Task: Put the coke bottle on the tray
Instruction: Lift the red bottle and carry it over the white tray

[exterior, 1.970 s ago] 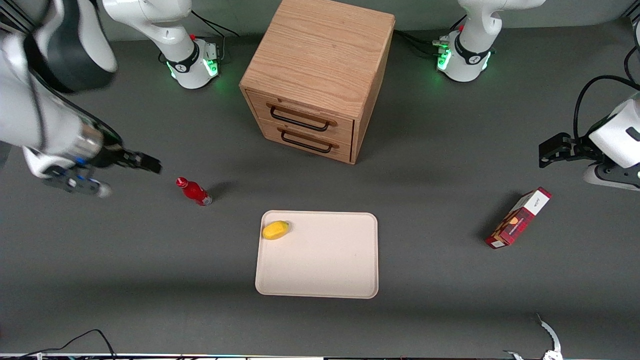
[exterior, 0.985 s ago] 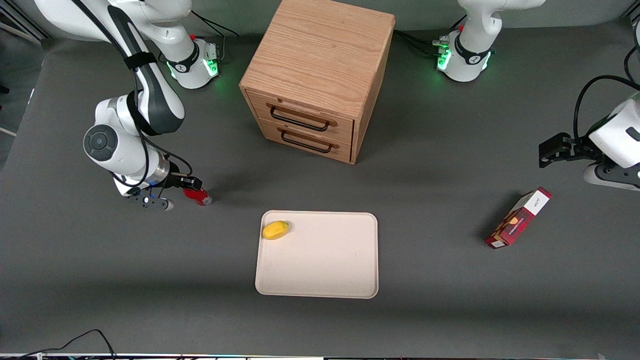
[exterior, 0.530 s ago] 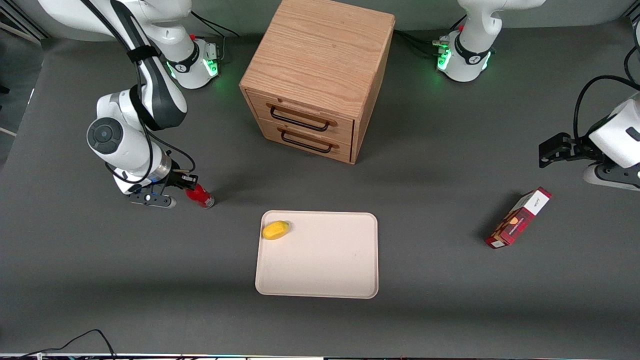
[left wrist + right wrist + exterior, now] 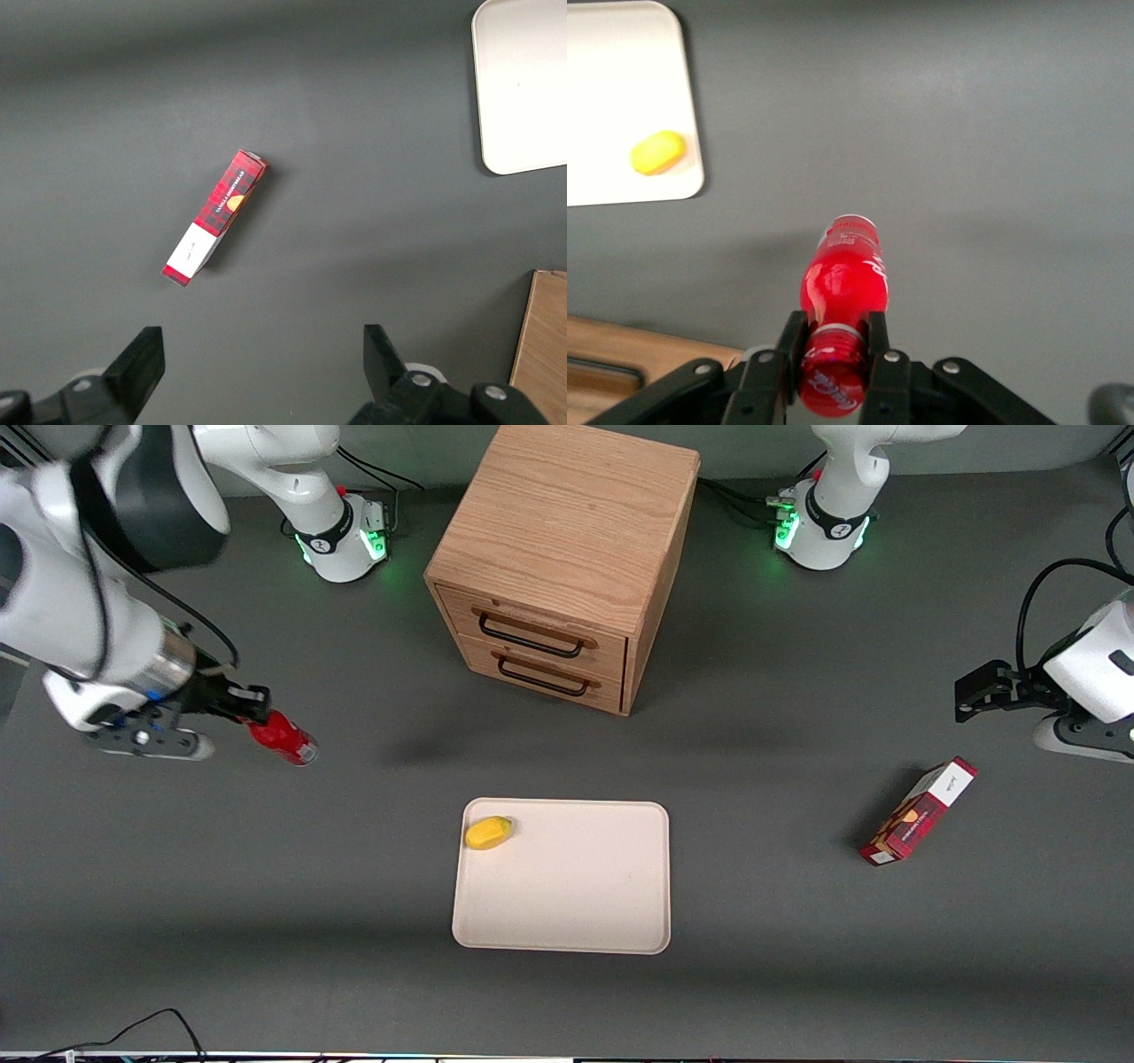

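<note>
My right gripper [image 4: 251, 710] is shut on the neck of the coke bottle [image 4: 282, 738], a small red bottle with a red cap, and holds it lifted above the table toward the working arm's end. In the right wrist view the fingers [image 4: 791, 335] clamp the neck just under the cap, with the gripper [image 4: 833, 332] around the coke bottle [image 4: 844, 276], whose base points away from the camera. The tray [image 4: 567, 886], cream-white with rounded corners, lies flat near the table's middle, well apart from the bottle. It also shows in the right wrist view [image 4: 611, 97].
A yellow fruit [image 4: 488, 833] lies on the tray's corner nearest the bottle. A wooden two-drawer cabinet [image 4: 563, 558] stands farther from the front camera than the tray. A red-and-white carton [image 4: 919, 812] lies toward the parked arm's end.
The gripper came down onto the upright bottle, shut on its neck, and has now lifted it off the table and away toward the working arm's end.
</note>
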### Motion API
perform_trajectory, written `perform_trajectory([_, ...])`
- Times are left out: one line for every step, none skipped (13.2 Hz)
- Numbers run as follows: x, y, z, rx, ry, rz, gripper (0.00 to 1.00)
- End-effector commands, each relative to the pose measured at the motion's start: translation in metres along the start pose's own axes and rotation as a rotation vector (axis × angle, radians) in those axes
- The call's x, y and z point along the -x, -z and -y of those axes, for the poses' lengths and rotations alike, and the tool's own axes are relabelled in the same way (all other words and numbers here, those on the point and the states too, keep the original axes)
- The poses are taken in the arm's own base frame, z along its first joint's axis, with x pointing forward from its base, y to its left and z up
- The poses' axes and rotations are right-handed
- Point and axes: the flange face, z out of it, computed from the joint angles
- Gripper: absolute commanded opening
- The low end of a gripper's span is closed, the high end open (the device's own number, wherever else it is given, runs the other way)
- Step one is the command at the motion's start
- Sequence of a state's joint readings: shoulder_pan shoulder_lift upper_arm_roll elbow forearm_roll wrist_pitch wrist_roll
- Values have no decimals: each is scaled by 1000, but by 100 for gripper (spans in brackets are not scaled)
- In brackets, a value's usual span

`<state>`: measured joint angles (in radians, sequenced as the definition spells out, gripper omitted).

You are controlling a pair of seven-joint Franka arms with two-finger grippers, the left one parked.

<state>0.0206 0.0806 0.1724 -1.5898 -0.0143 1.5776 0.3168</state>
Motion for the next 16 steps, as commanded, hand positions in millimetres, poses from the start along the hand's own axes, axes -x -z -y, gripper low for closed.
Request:
perform_trajectory([-47,31,37,-63,-74,79,0])
perform_trajectory([-56,33,64,-81,-112,81,0])
perform_trajectory([-67,25,84,-105,-186,86,0])
perform_trajectory([-75,6,115,-129,-250,95,0])
perform_trajectory([-87,-7,134,-167,-339,69,0])
perform_trajectory([-95,-27,160,-193,-388,48,0])
perform_trajectory([-111,-52,171,-219,-459,37,0])
perform_trajectory([-120,-76,191,-246,-511,19,0])
perform_trajectory([-131,-102,202,-230,-543,-23,0])
perform_trajectory([-139,-133,214,-202,-578,-62,0])
perform_trajectory([-144,-157,226,-198,-600,-84,0])
perform_trajectory([-149,-179,232,-192,-621,-100,0])
perform_trajectory([-150,-195,240,-190,-626,-114,0])
perform_trajectory([-152,-206,245,-192,-635,-125,0])
perform_trajectory([-153,-214,245,-179,-643,-136,0])
perform_trajectory([-153,-217,246,-172,-640,-138,0])
